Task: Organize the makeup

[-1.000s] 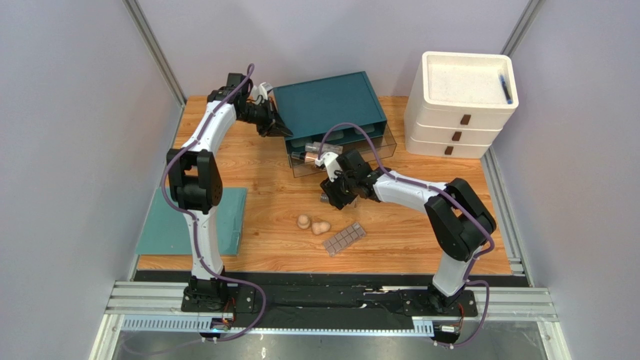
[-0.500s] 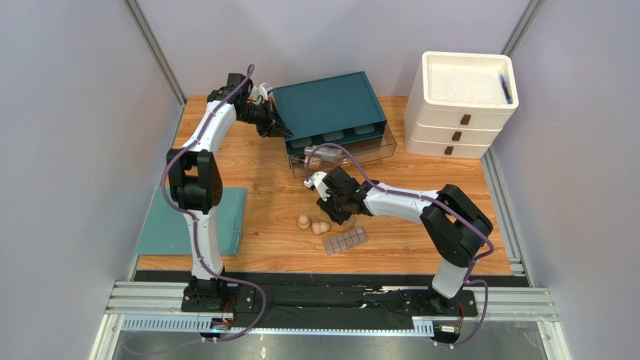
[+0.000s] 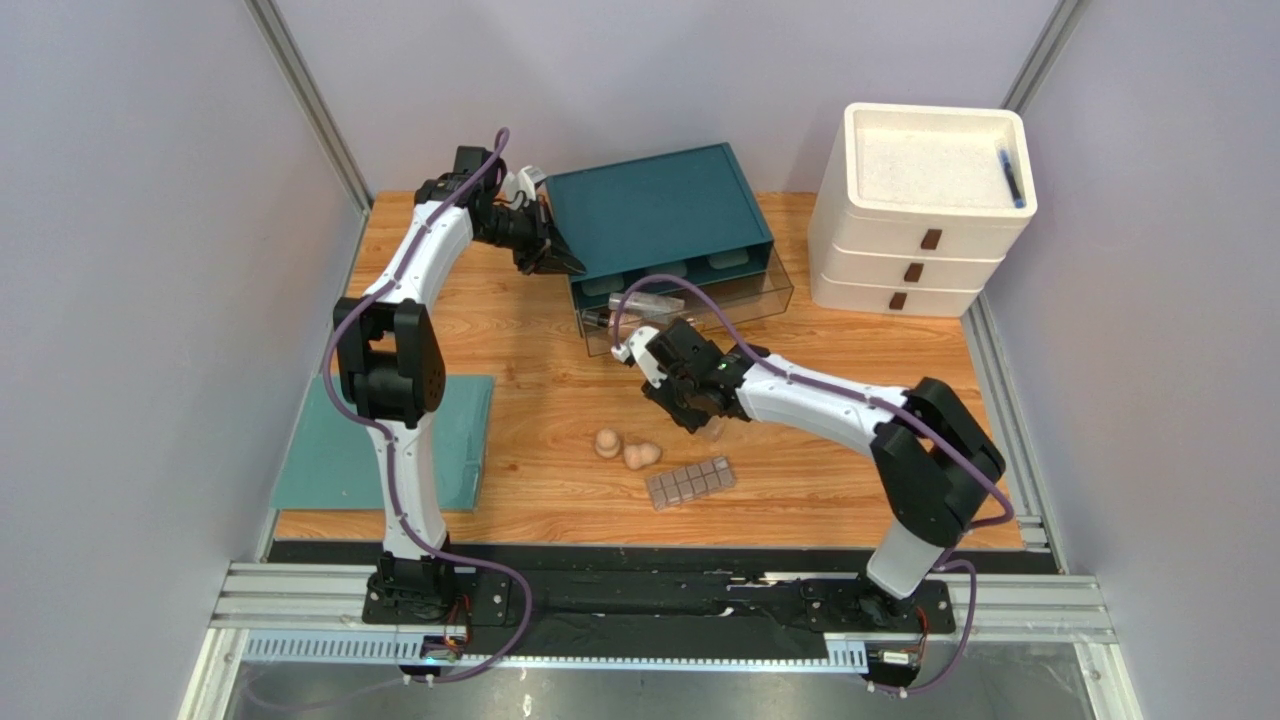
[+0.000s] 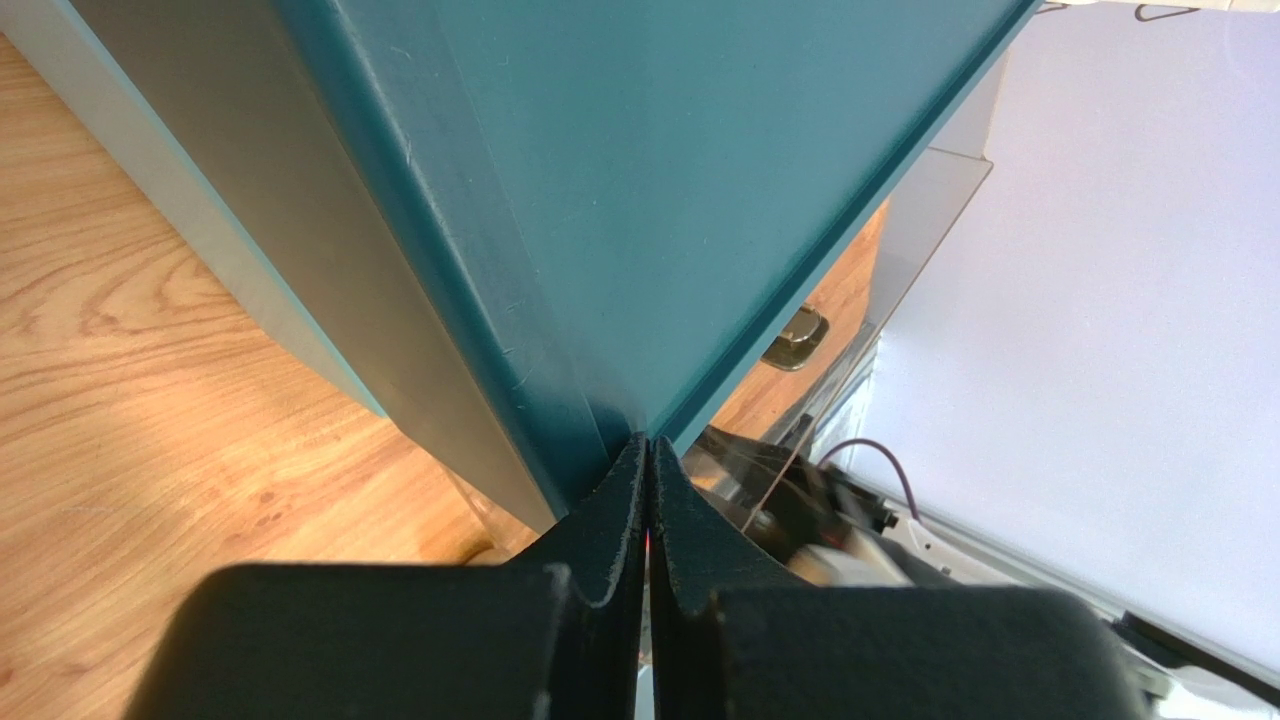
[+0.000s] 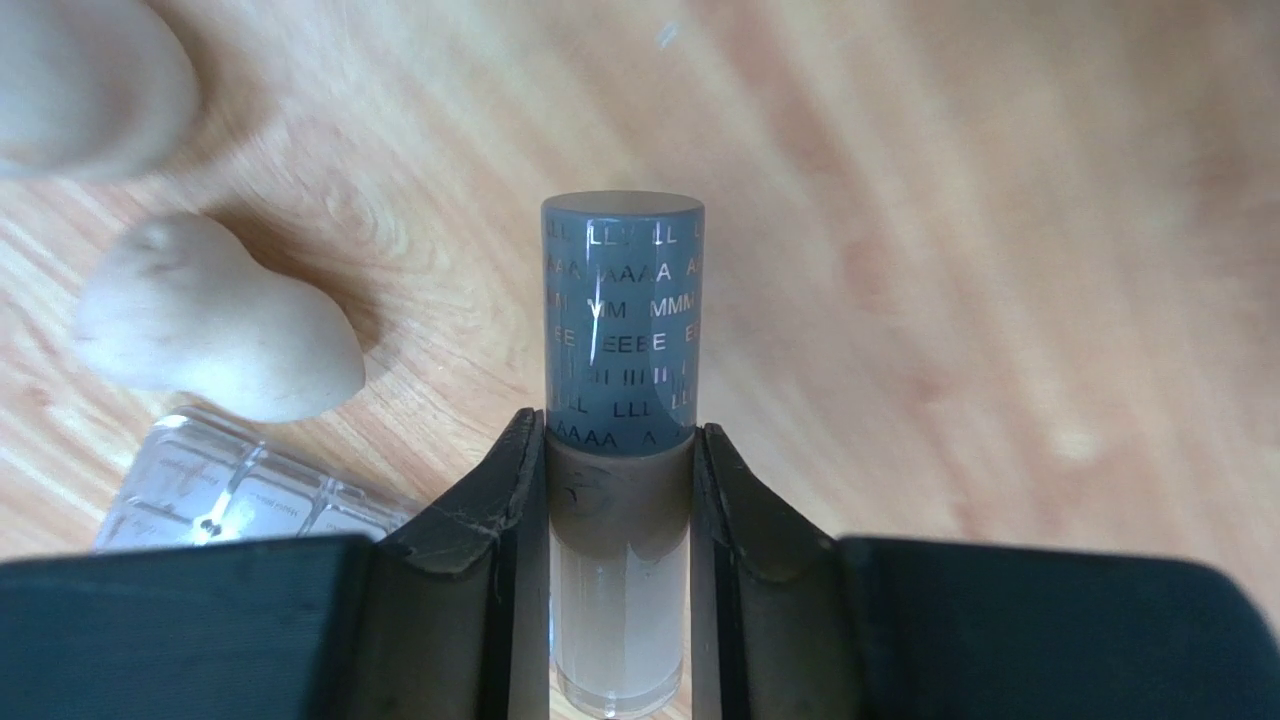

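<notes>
A short tube (image 5: 621,330) with a grey lettered cap and a brownish-clear body lies over the wood between the jaws of my right gripper (image 5: 616,435), which is shut on it, both pads touching its sides. In the top view that gripper (image 3: 694,402) is just right of two beige sponges (image 3: 607,443) (image 3: 643,455) and above the palette (image 3: 691,482). Both sponges (image 5: 226,338) and the palette's corner (image 5: 241,495) lie left of the tube. My left gripper (image 4: 649,450) is shut, its tips against the front left corner of the teal organiser (image 3: 654,203).
A clear drawer (image 3: 706,300) stands pulled out below the teal organiser with small items inside. A white three-drawer unit (image 3: 920,210) at the back right has a blue pen (image 3: 1010,176) on top. A teal mat (image 3: 376,443) lies at the left edge.
The right jaws have narrowed onto the tube, and the right arm has shifted a little around the spot beside the sponges. The left arm has not moved.
</notes>
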`<control>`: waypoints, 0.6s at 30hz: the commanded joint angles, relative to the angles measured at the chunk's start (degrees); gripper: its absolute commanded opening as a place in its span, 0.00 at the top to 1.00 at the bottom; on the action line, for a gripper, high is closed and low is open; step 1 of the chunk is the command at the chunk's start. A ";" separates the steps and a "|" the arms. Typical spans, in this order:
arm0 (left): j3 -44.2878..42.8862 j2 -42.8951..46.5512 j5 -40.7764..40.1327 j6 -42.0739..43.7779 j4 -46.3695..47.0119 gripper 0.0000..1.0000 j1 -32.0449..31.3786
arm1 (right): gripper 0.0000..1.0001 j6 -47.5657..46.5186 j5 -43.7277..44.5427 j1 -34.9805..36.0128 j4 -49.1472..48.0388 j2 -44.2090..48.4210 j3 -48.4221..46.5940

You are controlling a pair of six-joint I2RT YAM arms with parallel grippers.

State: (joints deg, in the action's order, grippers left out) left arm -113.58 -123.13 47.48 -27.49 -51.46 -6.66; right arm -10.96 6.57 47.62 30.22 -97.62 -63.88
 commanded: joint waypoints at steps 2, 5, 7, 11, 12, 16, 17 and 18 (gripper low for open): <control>0.73 -1.59 -4.94 3.75 -7.78 0.98 0.06 | 1.00 -6.08 5.02 0.02 -1.38 9.55 -9.94; 0.73 -1.59 -4.77 3.67 -7.78 0.98 0.06 | 1.00 -10.03 7.66 -0.15 -4.19 11.57 -12.49; 0.82 -1.59 -4.68 3.58 -7.60 0.98 0.06 | 1.00 -13.01 8.55 -0.94 -6.21 12.19 -13.55; 1.51 -1.50 -4.42 2.79 -6.99 0.98 0.06 | 1.00 -17.07 7.06 -4.45 -9.56 9.22 -19.85; 1.61 -1.58 -4.16 2.70 -6.46 0.98 0.06 | 1.00 -17.51 7.06 -5.07 -9.48 7.90 -21.19; 1.96 -1.41 -4.15 2.70 -6.46 0.98 0.06 | 1.00 -19.71 6.88 -7.88 -9.74 1.32 -26.55; 2.05 -1.41 -4.15 2.61 -6.37 0.98 0.06 | 1.00 -19.97 6.79 -8.32 -10.00 0.34 -27.26; 2.05 -1.50 -4.15 2.61 -6.28 0.98 0.06 | 1.00 -20.06 6.97 -8.68 -10.26 -0.63 -28.48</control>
State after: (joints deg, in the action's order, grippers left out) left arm -113.62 -123.13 47.51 -27.33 -51.40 -6.66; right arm -27.86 12.58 39.35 22.52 -96.71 -89.27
